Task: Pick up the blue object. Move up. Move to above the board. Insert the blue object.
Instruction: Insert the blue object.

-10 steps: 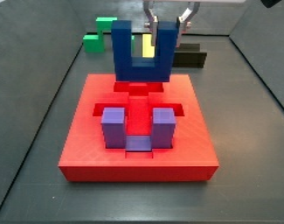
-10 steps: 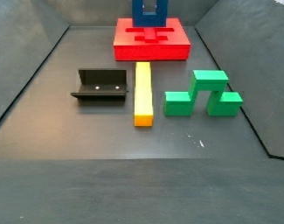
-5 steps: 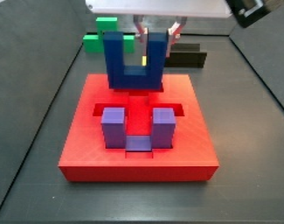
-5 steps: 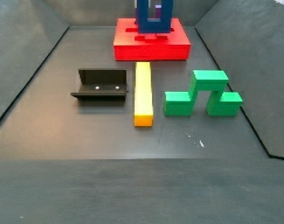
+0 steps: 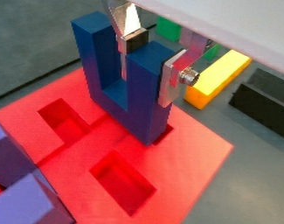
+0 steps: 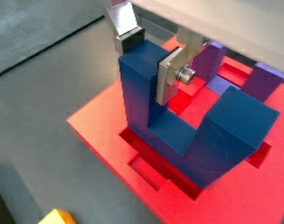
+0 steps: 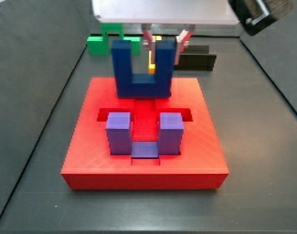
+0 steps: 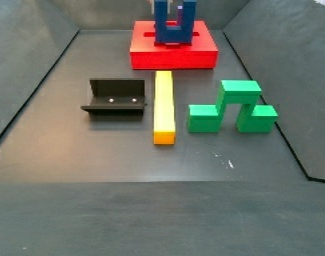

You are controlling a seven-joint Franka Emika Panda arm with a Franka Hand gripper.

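Our pincer [image 5: 151,54] is clamped on one prong of the blue object [image 5: 123,79], its silver plates pressing that prong from both sides. In this wrist view the block stands upright with its base bar down, still above a cut-out in the board [image 5: 190,171]; gripping a prong leaves the base free to go in. A yellow bar [image 5: 218,77] lies beyond the board.

In a wrist view from the opposite side, the pincer [image 6: 152,57] grips the farther prong while the blue object [image 6: 193,131] hangs low over the red board [image 6: 104,131], with the purple block [image 6: 267,80] behind it.

In a side view, the pincer [image 7: 152,43] hangs over the far end of the board [image 7: 144,166]; the blue object [image 7: 144,70] is not yet seated there, behind the purple block [image 7: 143,133].

In a side view from across the floor, the blue object [image 8: 174,24] hangs over the board [image 8: 174,53], well apart from the fixture [image 8: 115,98], the yellow bar [image 8: 164,106] and the green block [image 8: 233,106]. We judge insertion not yet begun.
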